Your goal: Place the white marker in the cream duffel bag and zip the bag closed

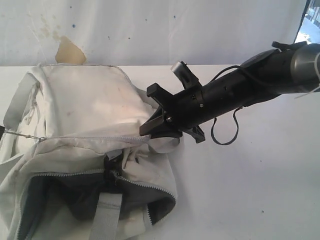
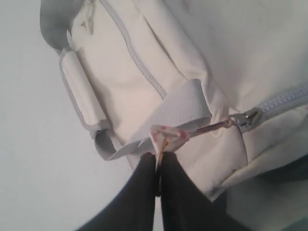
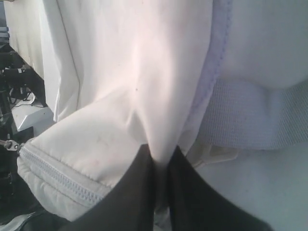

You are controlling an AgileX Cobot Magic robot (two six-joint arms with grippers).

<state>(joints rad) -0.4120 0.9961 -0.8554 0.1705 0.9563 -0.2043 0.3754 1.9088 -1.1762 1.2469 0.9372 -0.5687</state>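
Note:
The cream duffel bag [image 1: 85, 105] lies on the left of the table, its main opening gaping toward the front and showing dark lining [image 1: 75, 192]. My right gripper [image 1: 150, 127] reaches in from the right and is shut on a fold of the bag's cream fabric [image 3: 159, 120]. My left gripper [image 2: 158, 156] is shut on the stained fabric zipper pull tab [image 2: 167, 137]. A thin link ties that tab to the metal zipper slider [image 2: 246, 118], seen at the bag's left side as the slider [image 1: 42, 139]. The white marker is not in view.
The white table [image 1: 250, 190] runs off to the right and front of the bag. A white backdrop with a tan patch [image 1: 70, 51] stands behind. A loose black cable [image 1: 225, 134] hangs under the right arm. A grey strap [image 1: 109, 215] hangs at the bag's front.

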